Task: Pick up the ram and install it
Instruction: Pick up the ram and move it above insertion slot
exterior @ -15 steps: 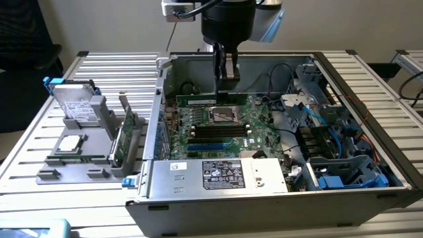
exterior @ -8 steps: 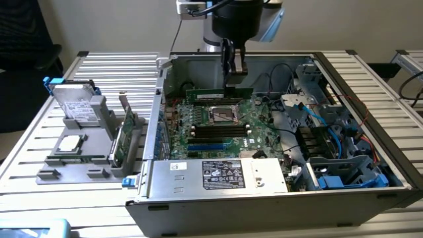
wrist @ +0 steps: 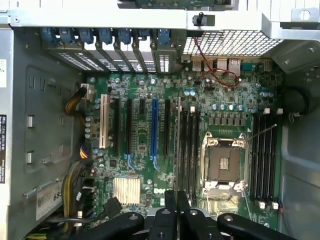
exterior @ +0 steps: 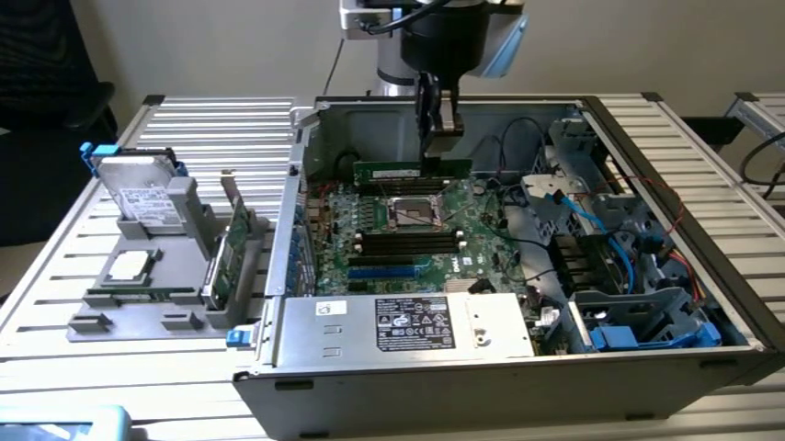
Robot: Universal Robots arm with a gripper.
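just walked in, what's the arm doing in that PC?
The arm's gripper is shut on the ram, holding the stick level inside the open computer case. It hangs over the motherboard, by the empty processor socket, and does not look seated in a slot yet. An expansion card stands in the holder outside the case.

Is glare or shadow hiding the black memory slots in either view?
Exterior view: even light, no shadow over the black memory slots; the long thin green ram stick in the black hand is well lit. Wrist view: slots evenly lit; only the ribbed silver heatsink glares white.
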